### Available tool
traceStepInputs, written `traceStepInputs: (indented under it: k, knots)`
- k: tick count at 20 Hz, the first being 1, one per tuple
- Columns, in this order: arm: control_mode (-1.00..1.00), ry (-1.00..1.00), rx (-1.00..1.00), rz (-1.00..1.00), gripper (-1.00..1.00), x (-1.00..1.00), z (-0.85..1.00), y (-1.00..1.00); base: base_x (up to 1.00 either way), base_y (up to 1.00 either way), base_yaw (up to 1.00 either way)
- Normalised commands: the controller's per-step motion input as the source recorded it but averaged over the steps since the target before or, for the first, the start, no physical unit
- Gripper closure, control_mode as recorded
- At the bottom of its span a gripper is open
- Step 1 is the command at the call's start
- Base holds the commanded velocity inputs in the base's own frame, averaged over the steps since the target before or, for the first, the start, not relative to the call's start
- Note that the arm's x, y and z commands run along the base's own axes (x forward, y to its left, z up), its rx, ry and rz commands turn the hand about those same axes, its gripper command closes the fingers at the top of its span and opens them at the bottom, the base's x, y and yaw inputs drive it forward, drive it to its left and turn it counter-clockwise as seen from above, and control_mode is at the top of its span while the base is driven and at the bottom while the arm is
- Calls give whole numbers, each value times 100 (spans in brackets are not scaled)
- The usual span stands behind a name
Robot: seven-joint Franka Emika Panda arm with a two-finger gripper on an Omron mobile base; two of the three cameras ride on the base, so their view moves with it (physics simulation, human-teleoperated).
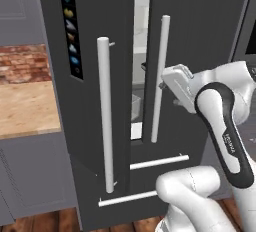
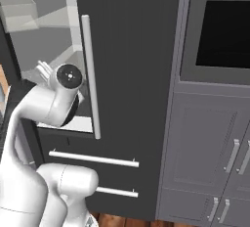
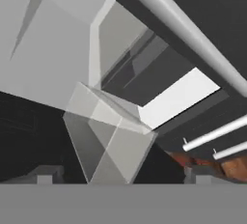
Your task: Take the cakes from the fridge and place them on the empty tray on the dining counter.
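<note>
1. Tall dark grey fridge [image 1: 200,41] w/ strip of coloured icons [image 1: 70,26] stands upright, long axis vertical; two doors, only the left ajar, w/ a narrow gap between them showing white interior [image 1: 141,21]; in right base view the white inside w/ clear shelves [image 2: 34,35] shows left of the right door.
2. Long white bar handles run vertical: left one [image 1: 105,116], right one [image 1: 160,76]; two white horizontal bars [image 1: 159,162] lie across the lower drawers.
3. White arm's gripper [image 3: 120,175] points into the door gap, beside the right handle; its dark fingertips [image 3: 46,174] sit far apart, released, nothing between them; a clear angular bin [image 3: 111,141] is straight ahead in hand view.
4. Wood-topped desk [image 1: 25,108] w/ red brick wall [image 1: 25,63] behind lies left of fridge; grey panelled cabinets [image 2: 210,157] and dark oven window [image 2: 224,35] right of it.
5. Cakes: can't tell where.
</note>
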Motion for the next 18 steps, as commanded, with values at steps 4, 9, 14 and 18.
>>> traceStepInputs:
  k: [4,9,14,18]
  knots:
    - [-100,26,28,7,-100,100,-48,20,0,0,0]
    - [-100,16,23,8,-100,81,-41,46,0,0,0]
    - [-100,7,18,9,-100,58,-31,48,0,0,0]
    - [-100,0,13,9,-100,9,-9,54,0,0,0]
